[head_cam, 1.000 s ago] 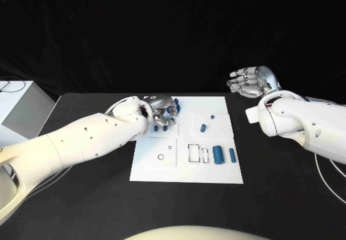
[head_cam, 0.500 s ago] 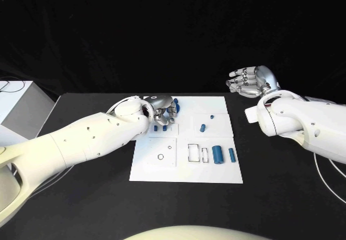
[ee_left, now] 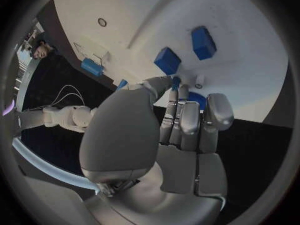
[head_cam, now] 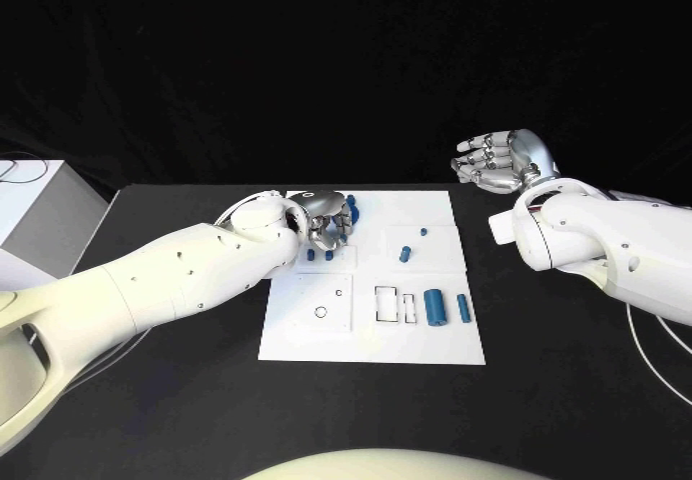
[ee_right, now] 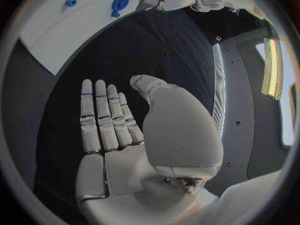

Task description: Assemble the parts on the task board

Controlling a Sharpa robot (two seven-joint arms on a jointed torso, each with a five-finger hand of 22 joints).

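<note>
The black table (head_cam: 173, 400) spreads wide before me under a dark backdrop, with a white box (head_cam: 36, 215) at its far left edge. In the middle lies the white task board (head_cam: 372, 340). My left hand (head_cam: 326, 222) sits over the board's far left corner, fingers curled close around a blue part (ee_left: 177, 81); I cannot tell whether I truly grip it. My right hand (head_cam: 498, 160) hangs raised beyond the board's right side, fingers straight and holding nothing. Other blue parts (head_cam: 434, 306) lie near the board's right edge.
</note>
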